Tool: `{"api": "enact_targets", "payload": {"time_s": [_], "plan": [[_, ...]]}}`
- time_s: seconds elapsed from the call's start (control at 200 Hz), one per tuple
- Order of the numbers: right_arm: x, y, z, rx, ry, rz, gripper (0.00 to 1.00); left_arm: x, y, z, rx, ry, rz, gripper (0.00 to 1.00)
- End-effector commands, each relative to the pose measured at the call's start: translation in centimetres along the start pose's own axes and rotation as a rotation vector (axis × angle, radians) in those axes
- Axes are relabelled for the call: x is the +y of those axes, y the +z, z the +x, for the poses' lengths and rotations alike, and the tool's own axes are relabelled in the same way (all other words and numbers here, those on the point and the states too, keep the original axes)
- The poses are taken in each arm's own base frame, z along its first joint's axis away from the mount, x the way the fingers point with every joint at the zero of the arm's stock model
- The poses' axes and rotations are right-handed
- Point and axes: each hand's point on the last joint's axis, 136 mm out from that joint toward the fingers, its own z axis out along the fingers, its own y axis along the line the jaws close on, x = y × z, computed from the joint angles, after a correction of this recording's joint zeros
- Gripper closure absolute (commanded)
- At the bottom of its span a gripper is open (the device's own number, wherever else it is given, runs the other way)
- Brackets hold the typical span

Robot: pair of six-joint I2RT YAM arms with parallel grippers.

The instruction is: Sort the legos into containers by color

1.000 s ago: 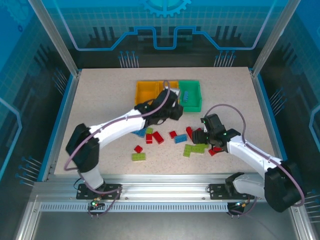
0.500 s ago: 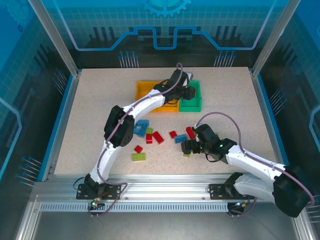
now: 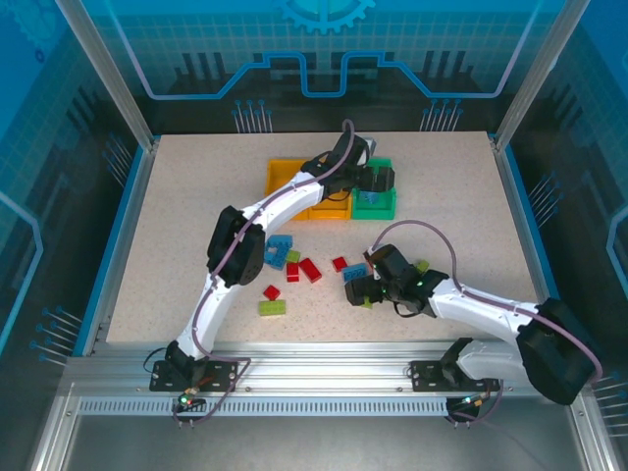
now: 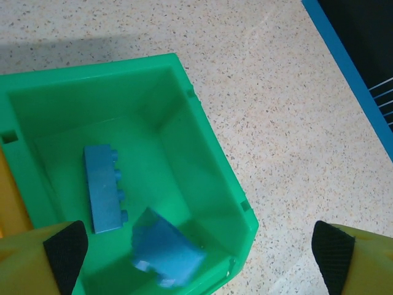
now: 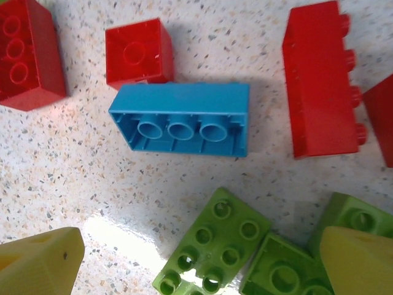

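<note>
1. Position check on the right gripper [image 5: 196, 261]: it hangs right over the loose pile, and a lime green brick [image 5: 215, 249] sits between its fingertips, lying on a diagonal, with a second green brick [image 5: 282, 276] touching it on one side
2. Further out from the fingers is a blue brick [image 5: 184, 120], upside down. Its long axis runs the same way as the line between the fingers, so I reckon I'd have to turn the wrist to pinch it across the short side
3. Red bricks [image 5: 319, 80] lie beside and beyond the blue one, close enough to get bumped imo
4. Right jaws are spread wide, holding nothing and touching nothing I can see
5. Left gripper [image 4: 199, 252] is over the green bin [image 4: 92, 66] at the far side of the table [image 3: 177, 216], well apart from the pile, so the right arm is clearly the nearer one for the next pick
6. Left jaws are wide apart and empty too, and two blue legos [image 4: 104, 187] are in the bin below, one of them blurred
7. Blue seems to go in the green bin, so the lime one probably belongs in one of the orange-yellow bins [image 3: 285, 180], can't tell which
</note>
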Motion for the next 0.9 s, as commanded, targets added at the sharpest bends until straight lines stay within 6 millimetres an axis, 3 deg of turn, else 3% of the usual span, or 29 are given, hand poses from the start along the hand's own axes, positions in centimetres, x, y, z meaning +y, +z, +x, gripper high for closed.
{"api": "enact_targets", "payload": {"time_s": [0.0,0.15,0.33,0.52,0.76,0.895], "plan": [[1.7,-0.1,-1.8,-0.037,-0.022,-0.037,0.00,-1.3,-4.7,-2.7,-0.055,-0.030,0.013,0.01],[2.4,0.6,-2.2,-0.035,-0.037,-0.036,0.01,-1.2,-8.0,-2.1,-0.093,-0.075,0.022,0.01],[2.4,1.8,-1.9,0.008,-0.048,0.003,0.03,0.2,-11.1,0.6,-0.112,-0.131,0.023,0.01],[2.2,3.0,-2.2,0.027,-0.061,0.045,0.04,2.3,-12.8,4.6,-0.069,-0.179,-0.017,0.01],[2.1,4.5,-2.7,0.064,-0.087,0.091,0.04,3.8,-14.8,8.0,-0.055,-0.240,-0.032,0.01],[1.5,5.0,-2.9,0.081,-0.099,0.142,0.09,4.6,-16.0,9.6,-0.048,-0.263,-0.049,0.01]]}}
